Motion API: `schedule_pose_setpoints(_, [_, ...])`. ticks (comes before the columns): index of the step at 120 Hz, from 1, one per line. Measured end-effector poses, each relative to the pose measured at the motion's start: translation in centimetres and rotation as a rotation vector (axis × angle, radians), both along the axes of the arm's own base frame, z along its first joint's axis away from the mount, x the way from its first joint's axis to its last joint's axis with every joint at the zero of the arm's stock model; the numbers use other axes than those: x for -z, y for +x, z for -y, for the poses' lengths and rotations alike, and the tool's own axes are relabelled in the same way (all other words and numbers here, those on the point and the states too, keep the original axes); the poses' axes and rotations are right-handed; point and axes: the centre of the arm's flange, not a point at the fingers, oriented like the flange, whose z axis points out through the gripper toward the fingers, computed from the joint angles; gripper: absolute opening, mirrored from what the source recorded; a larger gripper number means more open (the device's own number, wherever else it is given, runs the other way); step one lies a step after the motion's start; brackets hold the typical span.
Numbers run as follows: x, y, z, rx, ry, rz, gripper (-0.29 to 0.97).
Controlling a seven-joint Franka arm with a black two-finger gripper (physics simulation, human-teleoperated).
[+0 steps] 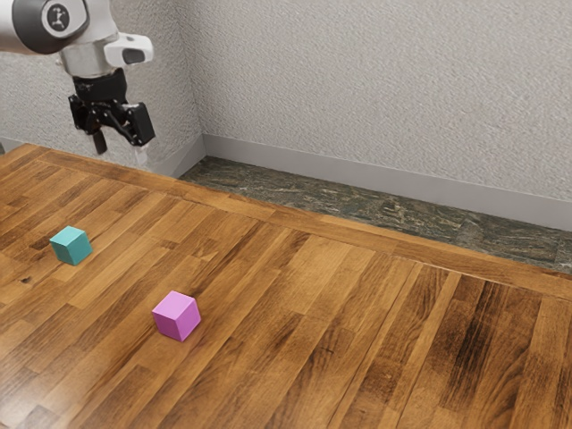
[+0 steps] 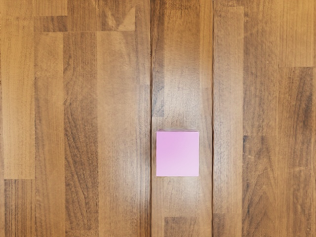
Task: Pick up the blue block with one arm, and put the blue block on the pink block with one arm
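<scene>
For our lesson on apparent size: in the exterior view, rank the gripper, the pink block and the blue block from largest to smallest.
1. gripper
2. pink block
3. blue block
The pink block sits nearer the camera, so the two blocks may really match.

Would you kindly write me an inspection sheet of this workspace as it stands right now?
Surface: wooden plank table, carrying two blocks.
Job's things: blue block and pink block both rest on the table, apart from each other; stacking not yet done.
Clutter: nothing seen.
Grippers: gripper hangs well above the table near the wall corner, open, holding nothing.
Cables: nothing seen.
Surroundings: grey textured wall, pale baseboard, dark stone floor beyond the table's edge.
</scene>
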Motion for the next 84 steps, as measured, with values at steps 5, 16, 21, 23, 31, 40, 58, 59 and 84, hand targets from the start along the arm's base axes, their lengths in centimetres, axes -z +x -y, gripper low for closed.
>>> schedule_pose_setpoints(5, [-0.1,0.0,0.1,-0.004,0.000,0.006,0.68])
schedule_pose_setpoints(16, [-0.8,0.1,0.2,-0.010,0.003,0.022,0.68])
schedule_pose_setpoints(21, [-1.7,-0.2,0.2,-0.014,0.005,0.038,0.68])
schedule_pose_setpoints(23, [-2.0,-0.4,0.2,-0.015,0.007,0.044,0.68])
schedule_pose_setpoints(31, [-2.1,-0.8,-0.9,-0.038,0.009,0.044,0.68])
schedule_pose_setpoints(40, [0.0,-1.2,-3.4,-0.059,0.026,0.008,0.68])
schedule_pose_setpoints(58, [9.0,0.1,-12.1,-0.107,0.052,-0.031,0.68])
schedule_pose_setpoints(59, [9.5,0.3,-12.4,-0.107,0.055,-0.033,0.68])
schedule_pose_setpoints(84, [17.9,4.4,-23.0,-0.172,0.091,-0.033,0.68])
